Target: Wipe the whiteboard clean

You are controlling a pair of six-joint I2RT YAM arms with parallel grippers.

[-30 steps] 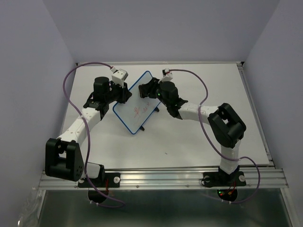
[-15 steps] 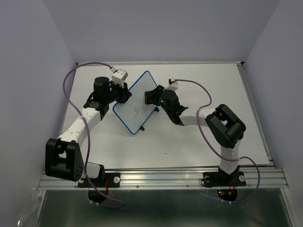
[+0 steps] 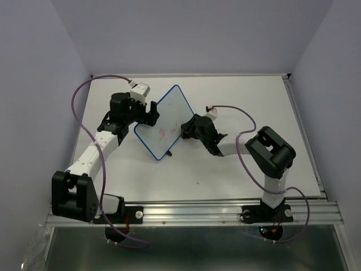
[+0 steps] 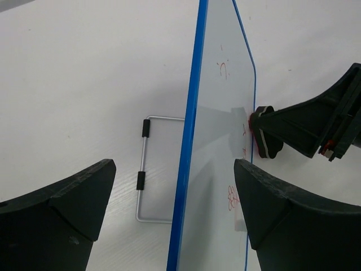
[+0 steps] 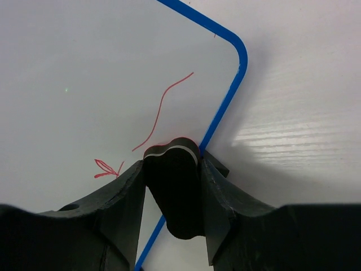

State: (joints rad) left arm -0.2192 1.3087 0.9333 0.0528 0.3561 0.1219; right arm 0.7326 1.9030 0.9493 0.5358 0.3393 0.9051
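Observation:
The whiteboard stands tilted on the table, blue-rimmed, with red scribbles on its face. In the left wrist view the whiteboard shows edge-on between my left gripper's wide-open fingers, which do not touch it. My left gripper sits at the board's left edge. My right gripper is shut on a black eraser with a red pad. The eraser presses the whiteboard close to its blue corner, beside a red line. The eraser also shows against the board's face.
A wire stand props the board from behind. Purple cables loop off both wrists. Enclosure walls stand on three sides, and an aluminium rail runs along the near edge. A small dark speck lies on the table.
My left gripper has opened and let go of the board's left edge. My right gripper has dragged the eraser down the board from near its top toward the lower right edge.

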